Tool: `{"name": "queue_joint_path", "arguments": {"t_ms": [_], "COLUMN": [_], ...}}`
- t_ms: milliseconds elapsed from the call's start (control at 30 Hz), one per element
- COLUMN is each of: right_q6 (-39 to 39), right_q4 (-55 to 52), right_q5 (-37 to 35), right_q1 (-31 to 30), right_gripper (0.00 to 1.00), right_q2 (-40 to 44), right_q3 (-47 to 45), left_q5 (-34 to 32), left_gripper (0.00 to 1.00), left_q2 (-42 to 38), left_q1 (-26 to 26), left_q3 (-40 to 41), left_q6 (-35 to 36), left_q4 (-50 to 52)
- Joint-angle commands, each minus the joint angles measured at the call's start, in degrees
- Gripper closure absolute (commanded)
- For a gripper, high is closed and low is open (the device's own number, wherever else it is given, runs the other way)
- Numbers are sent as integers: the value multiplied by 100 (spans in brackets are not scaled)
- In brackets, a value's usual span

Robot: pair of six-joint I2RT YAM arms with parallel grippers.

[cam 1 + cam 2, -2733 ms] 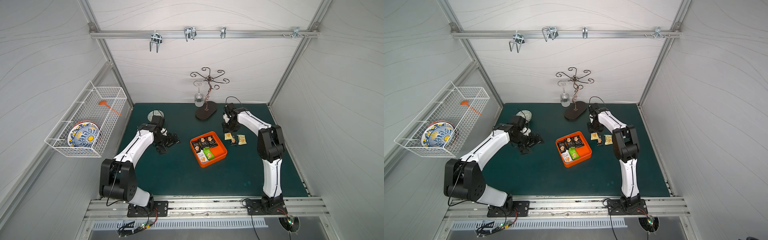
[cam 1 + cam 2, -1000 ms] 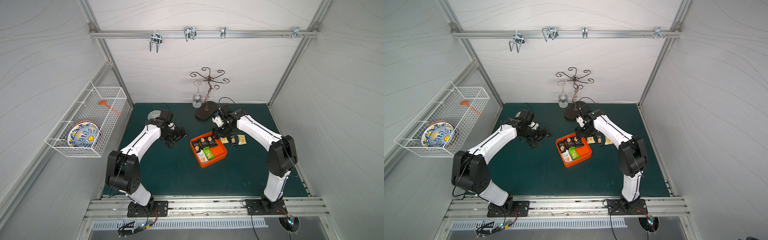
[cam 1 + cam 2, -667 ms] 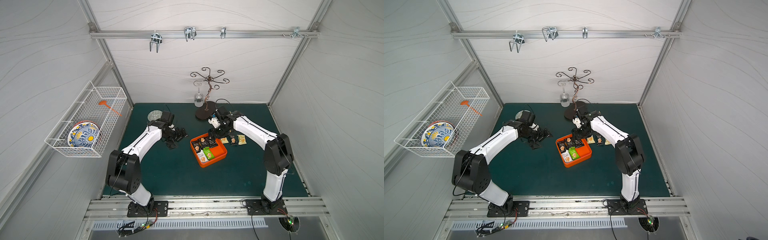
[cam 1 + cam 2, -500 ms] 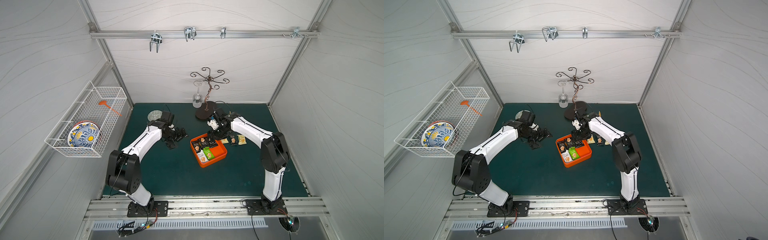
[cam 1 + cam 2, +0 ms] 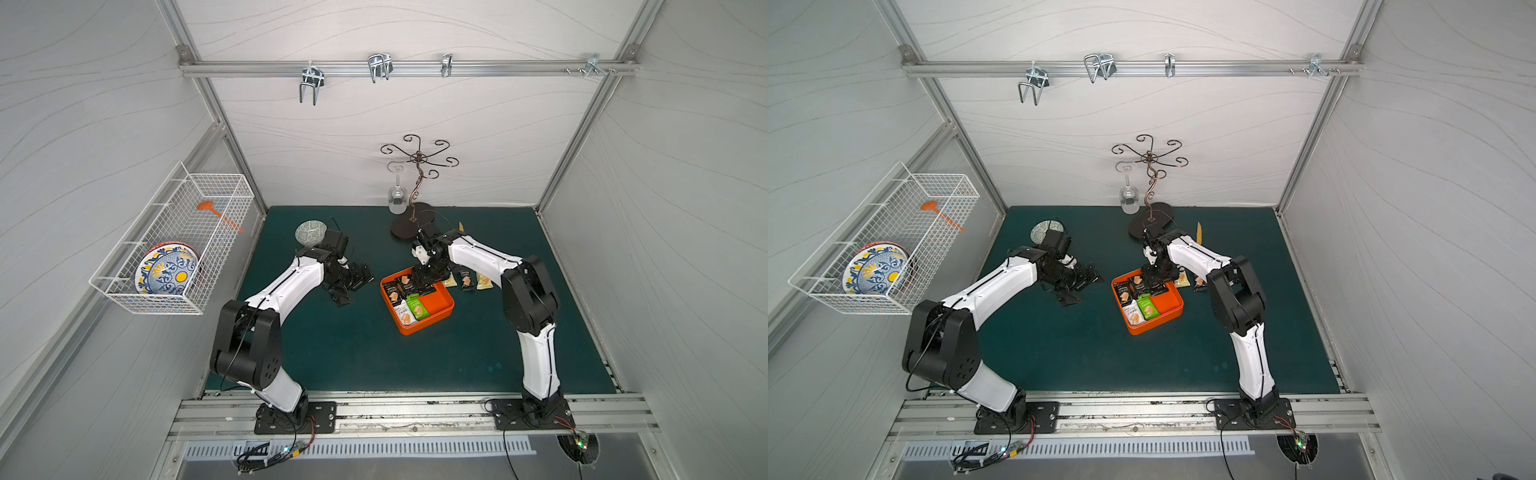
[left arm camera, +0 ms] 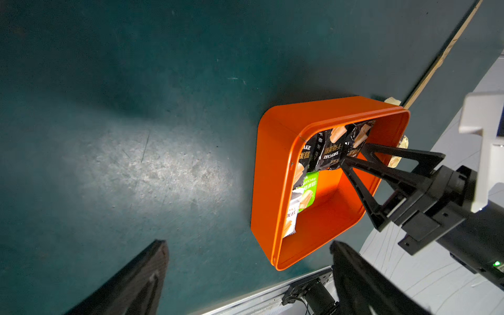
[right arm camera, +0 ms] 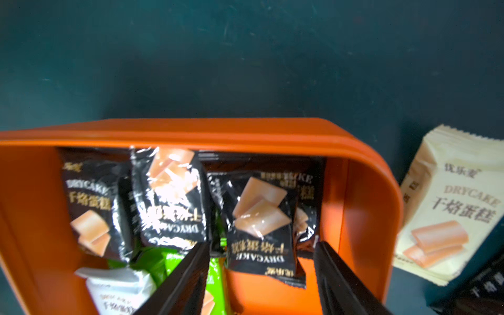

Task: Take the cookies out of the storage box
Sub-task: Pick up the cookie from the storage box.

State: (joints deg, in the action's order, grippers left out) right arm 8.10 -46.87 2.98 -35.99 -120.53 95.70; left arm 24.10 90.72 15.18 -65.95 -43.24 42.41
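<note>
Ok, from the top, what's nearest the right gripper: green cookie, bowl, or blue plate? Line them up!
1. Green cookie, in the orange box right beside the right gripper.
2. Bowl, at the back left.
3. Blue plate, in the wall basket.

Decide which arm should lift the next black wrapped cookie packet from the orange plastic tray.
Right: the right hand sits inside the shallow orange plastic tray, open around a black wrapped cookie packet; the left hand hangs open outside it.

I'm watching from both top views, high at the front, angled down over the whole green mat (image 5: 332,353); left wrist camera sees the storage box (image 6: 272,169) obliquely from nearby, right wrist peers into it up close, both sharing the black cookies (image 7: 261,218)
</note>
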Motion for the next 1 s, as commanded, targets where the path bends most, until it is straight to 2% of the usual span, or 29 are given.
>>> {"name": "queue_joint_path", "arguments": {"t_ms": [0,467,633,833,967], "right_q6": [-116,-166,-158,-160,-155], "right_q4": [-54,-61,-73,-88,-104], "right_q5": [-224,-333,-376,-432,-457], "right_q1": [-40,-177,-201,-200,-214], "right_gripper": [34,35,39,49,50], "right_q2": [-85,-416,-469,-471,-445], "right_q3": [158,280,293,300,291], "left_q5": [-28,20,12,12,15], "left_gripper": [3,3,3,3,3], "left_q2": [-197,-312,-401,-429,-449], "left_q1": [21,20,20,20,20], "left_q3": [28,281,350,397,397], "left_q6": [97,73,64,41,26], "left_q4": [-137,-234,-242,-277,-304]}}
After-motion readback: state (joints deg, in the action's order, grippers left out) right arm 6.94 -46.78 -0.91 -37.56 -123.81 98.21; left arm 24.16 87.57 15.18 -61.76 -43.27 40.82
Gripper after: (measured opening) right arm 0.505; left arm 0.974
